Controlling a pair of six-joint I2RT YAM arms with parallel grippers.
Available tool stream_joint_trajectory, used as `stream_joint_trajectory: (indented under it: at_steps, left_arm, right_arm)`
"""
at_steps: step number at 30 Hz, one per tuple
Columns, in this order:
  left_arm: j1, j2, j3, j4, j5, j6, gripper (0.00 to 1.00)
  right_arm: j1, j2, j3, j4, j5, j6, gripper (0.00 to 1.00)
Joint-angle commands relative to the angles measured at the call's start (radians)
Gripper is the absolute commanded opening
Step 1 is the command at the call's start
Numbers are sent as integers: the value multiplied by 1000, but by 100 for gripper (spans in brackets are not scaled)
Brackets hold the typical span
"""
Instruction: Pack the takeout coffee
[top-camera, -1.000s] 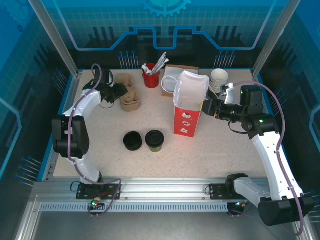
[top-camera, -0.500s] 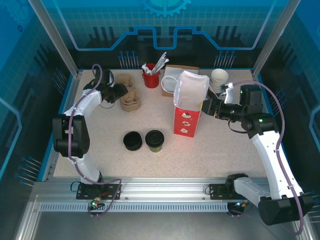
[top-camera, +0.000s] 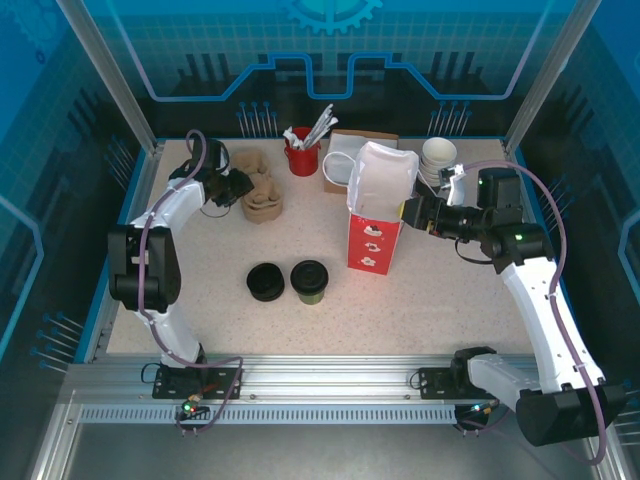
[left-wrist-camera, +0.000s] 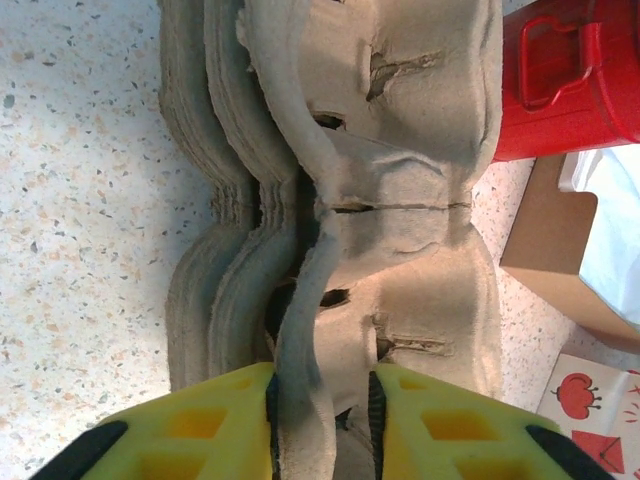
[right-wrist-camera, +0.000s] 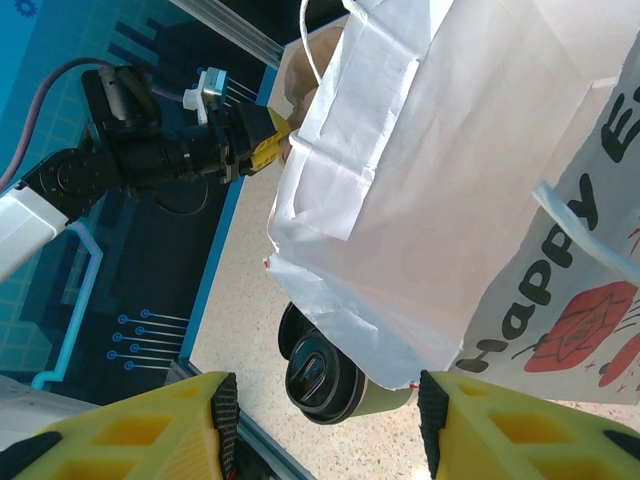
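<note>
The takeout coffee (top-camera: 310, 282), an olive-green cup with a black lid, stands mid-table; the right wrist view shows it (right-wrist-camera: 345, 385) below the bag's corner. At the back left my left gripper (top-camera: 238, 187) reaches into a stack of brown cardboard cup carriers (top-camera: 262, 195). In its wrist view the left gripper (left-wrist-camera: 322, 385) is closing on the top carrier's raised edge (left-wrist-camera: 300, 330). My right gripper (top-camera: 408, 215) sits at the right side of the upright white-and-red paper bag (top-camera: 378, 205). Its jaws (right-wrist-camera: 327, 390) stand wide, with the bag (right-wrist-camera: 450, 150) ahead of them.
A black stack of lids (top-camera: 265, 282) stands just left of the coffee. A red mug of utensils (top-camera: 302, 155), a brown box (top-camera: 350, 148) and stacked white cups (top-camera: 438, 158) line the back edge.
The left gripper's jaws have closed in on the top carrier's edge. The right arm has barely shifted, and the bag and the coffee stand where they were.
</note>
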Motion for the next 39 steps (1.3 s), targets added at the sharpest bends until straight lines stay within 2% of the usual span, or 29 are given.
stream_joint_trajectory:
  at_steps: [1, 10, 23, 33, 39]
  left_arm:
    - [5, -8, 1, 14, 30, -1, 23]
    - [5, -51, 3, 42, 79, -8, 10]
    - [6, -207, 32, 7, 135, 6, 4]
    - [-14, -507, 67, -56, 215, 51, 0]
    - [-107, -658, 52, 17, 342, 58, 0]
  right_arm:
    - [-14, 5, 2, 15, -32, -16, 54]
    - [-17, 7, 30, -1, -36, -25, 54]
    - [-17, 12, 91, 10, -57, -9, 54]
    - [-13, 4, 182, 100, -124, 48, 54]
    - [37, 33, 253, 171, -189, 48, 54]
